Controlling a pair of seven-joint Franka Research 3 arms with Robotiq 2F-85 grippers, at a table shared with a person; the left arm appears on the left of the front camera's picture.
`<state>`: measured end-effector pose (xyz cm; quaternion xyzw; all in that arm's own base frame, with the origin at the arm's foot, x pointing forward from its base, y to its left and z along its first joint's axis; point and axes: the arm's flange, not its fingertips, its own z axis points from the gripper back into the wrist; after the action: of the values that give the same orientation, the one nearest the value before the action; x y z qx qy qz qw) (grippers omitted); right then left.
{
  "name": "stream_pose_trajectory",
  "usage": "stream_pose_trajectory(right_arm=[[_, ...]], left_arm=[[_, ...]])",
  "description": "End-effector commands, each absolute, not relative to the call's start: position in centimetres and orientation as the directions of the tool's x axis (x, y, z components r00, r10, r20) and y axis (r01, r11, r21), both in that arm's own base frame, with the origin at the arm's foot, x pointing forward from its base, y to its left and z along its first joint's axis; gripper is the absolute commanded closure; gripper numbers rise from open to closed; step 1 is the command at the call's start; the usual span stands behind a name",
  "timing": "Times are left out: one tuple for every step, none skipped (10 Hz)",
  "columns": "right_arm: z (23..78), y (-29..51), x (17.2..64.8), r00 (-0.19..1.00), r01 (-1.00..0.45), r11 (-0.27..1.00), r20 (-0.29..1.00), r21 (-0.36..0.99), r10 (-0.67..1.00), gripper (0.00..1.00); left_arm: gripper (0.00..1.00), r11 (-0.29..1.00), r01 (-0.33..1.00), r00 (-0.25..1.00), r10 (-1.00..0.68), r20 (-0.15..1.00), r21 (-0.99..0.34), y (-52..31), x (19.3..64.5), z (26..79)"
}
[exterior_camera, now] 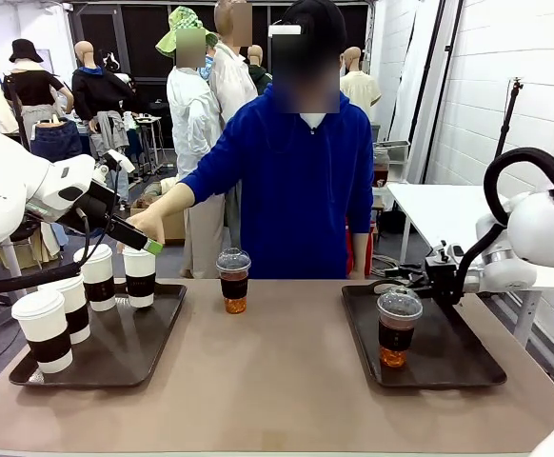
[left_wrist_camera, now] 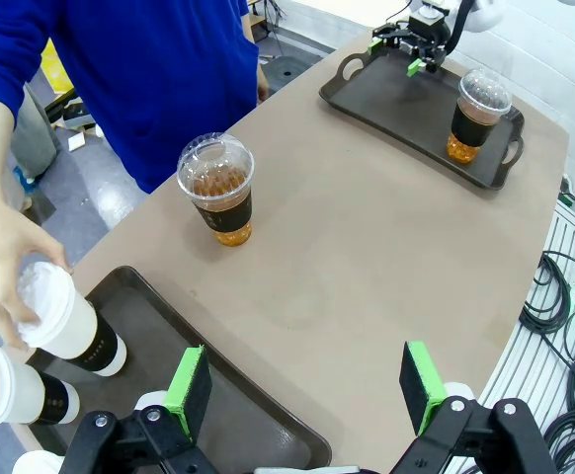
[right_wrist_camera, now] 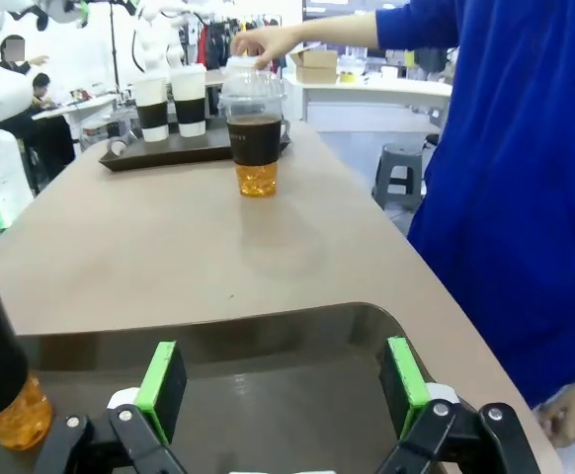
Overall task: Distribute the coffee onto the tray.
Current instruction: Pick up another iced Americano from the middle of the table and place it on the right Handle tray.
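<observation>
On the left tray [exterior_camera: 153, 357]: four paper cups [exterior_camera: 97, 276], one under a person's hand [exterior_camera: 148, 224]. High above that tray: left gripper [left_wrist_camera: 307, 380], fingers spread, nothing held. On the table [exterior_camera: 286, 381] between the trays: one clear cup [exterior_camera: 233, 279], well apart from both grippers. On the right tray [exterior_camera: 458, 367]: a second clear cup [exterior_camera: 397, 327], near the right gripper [right_wrist_camera: 283, 385], likewise spread and empty.

Front view faces 12 o'clock across the desk [exterior_camera: 286, 381] from the robot's edge. Left wrist view looks steeply down over the left tray [left_wrist_camera: 159, 316] toward 2 o'clock. Right wrist view sits low over the right tray [right_wrist_camera: 287, 375]. All share the clear cup [exterior_camera: 233, 280] at mid-desk.
</observation>
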<state>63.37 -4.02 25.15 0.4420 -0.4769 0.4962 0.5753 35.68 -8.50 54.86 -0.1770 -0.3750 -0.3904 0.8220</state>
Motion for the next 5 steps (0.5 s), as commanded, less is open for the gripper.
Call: stream_pose_trajectory(right_arm=[[24.5, -1.9, 64.2, 0.103, -0.987, 0.138, 0.986, 0.085, 0.133, 0.00], [24.1, -0.6, 64.1, 0.117, -0.987, 0.128, 0.984, 0.101, 0.131, 0.00], [23.9, 0.6, 64.4, 0.120, -0.987, 0.121, 0.984, 0.104, 0.128, 0.00], [24.1, 1.6, 64.7, 0.120, -0.989, 0.106, 0.984, 0.107, 0.129, 0.00], [24.2, 2.9, 65.1, 0.121, -0.990, 0.091, 0.983, 0.109, 0.139, 0.00]], left_arm=[[0.00, 0.629, 0.778, 0.415, -0.501, 0.760, -0.011, -8.4, 35.7, 54.7], [0.00, 0.629, 0.778, 0.415, -0.501, 0.760, -0.011, -8.4, 35.7, 54.7], [0.00, 0.629, 0.778, 0.415, -0.501, 0.760, -0.011, -8.4, 35.7, 54.7], [0.00, 0.629, 0.778, 0.415, -0.501, 0.760, -0.011, -8.4, 35.7, 54.7], [0.00, 0.629, 0.778, 0.415, -0.501, 0.760, -0.011, -8.4, 35.7, 54.7]])
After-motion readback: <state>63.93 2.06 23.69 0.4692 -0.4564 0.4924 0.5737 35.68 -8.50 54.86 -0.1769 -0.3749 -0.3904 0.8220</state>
